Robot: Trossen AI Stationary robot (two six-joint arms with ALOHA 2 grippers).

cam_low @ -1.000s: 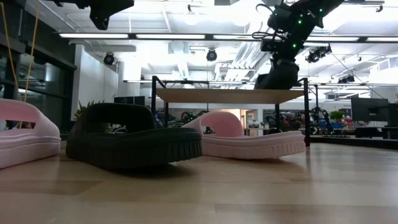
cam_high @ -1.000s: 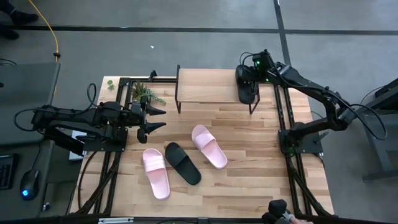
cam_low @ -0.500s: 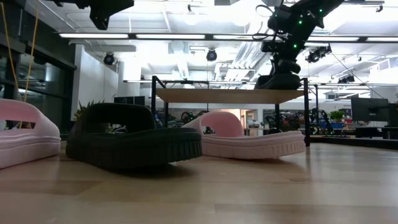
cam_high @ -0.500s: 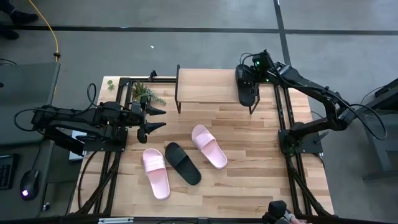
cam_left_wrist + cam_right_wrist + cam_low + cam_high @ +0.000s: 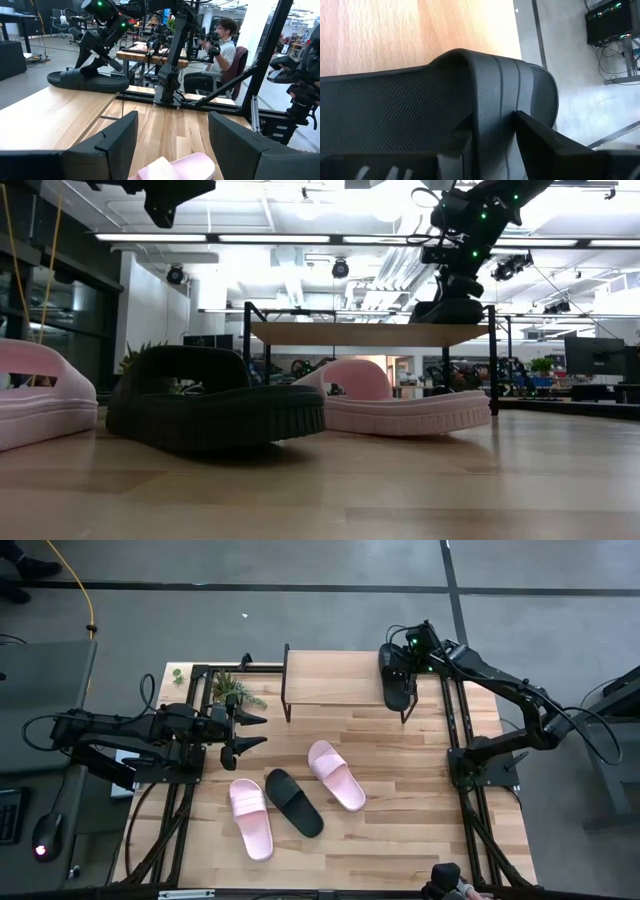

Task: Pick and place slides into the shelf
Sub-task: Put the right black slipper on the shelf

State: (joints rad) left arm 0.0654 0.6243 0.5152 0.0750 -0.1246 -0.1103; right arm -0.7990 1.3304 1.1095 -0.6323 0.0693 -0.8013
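A black slide (image 5: 396, 680) lies on the right end of the shelf (image 5: 330, 678), a wooden plank on thin black legs at the table's far edge. My right gripper (image 5: 401, 662) stands over it, part open around its strap. The low view shows the slide (image 5: 450, 310) flat on the plank (image 5: 350, 333). On the table lie a pink slide (image 5: 336, 775), a second black slide (image 5: 294, 802) and another pink slide (image 5: 250, 818), each sole down. My left gripper (image 5: 258, 730) hovers open at the table's left side, touching nothing. My right gripper has let go of the black slide, its two fingers part open around the wide strap (image 5: 495, 100). It comes from above, pointing down. The slide's sole rests flat on the shelf top (image 5: 87, 82).
A small green plant (image 5: 235, 690) stands left of the shelf. Black frame rails (image 5: 455, 730) run along the table's left and right sides. A person (image 5: 220, 45) sits beyond the table's right side. Bare wood lies in front of the shelf.
My right gripper has come down a little over the shelf's right end. The black slide, tipped up a second ago, has settled flat on the plank. The left arm and the three slides on the table have kept still.
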